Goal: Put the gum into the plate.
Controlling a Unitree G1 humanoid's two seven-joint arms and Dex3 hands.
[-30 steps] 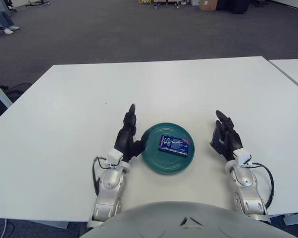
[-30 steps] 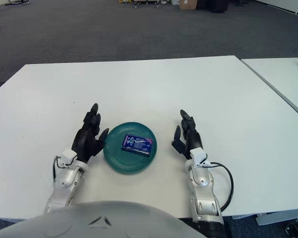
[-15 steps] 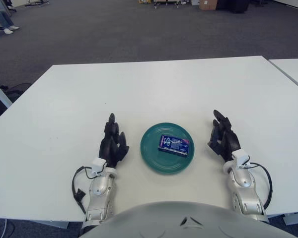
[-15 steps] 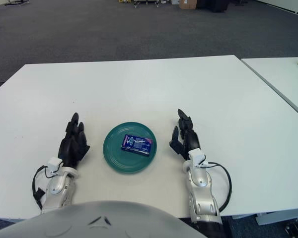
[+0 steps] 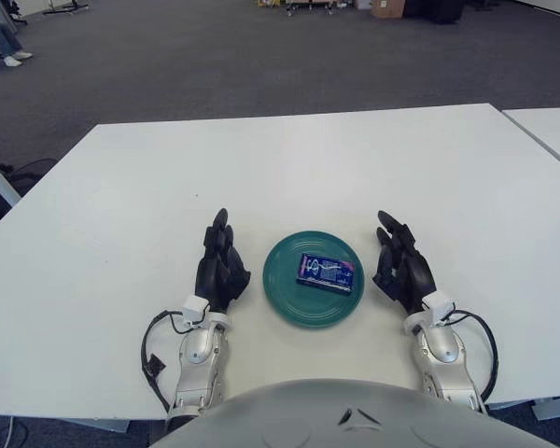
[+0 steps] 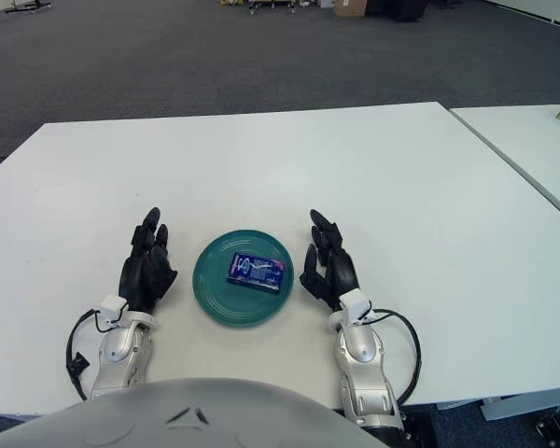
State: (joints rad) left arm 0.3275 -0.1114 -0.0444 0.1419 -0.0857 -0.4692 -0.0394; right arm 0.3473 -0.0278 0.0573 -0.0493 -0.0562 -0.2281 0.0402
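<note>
A blue gum pack (image 5: pixel 326 273) lies flat in the middle of a round teal plate (image 5: pixel 285 297) on the white table, near its front edge. My left hand (image 5: pixel 222 262) rests on the table just left of the plate, fingers relaxed and holding nothing. My right hand (image 5: pixel 400 265) rests just right of the plate, fingers spread and holding nothing. Neither hand touches the plate or the gum.
The white table (image 5: pixel 289 168) stretches far back and to both sides. A second white table (image 5: pixel 551 126) stands to the right across a narrow gap. Grey carpet floor lies beyond, with a seated person (image 5: pixel 0 35) far back left.
My left hand pulled back from the plate's left rim, then moved slightly towards it again. My right hand shifted left, closer to the plate. The gum and plate stayed put.
</note>
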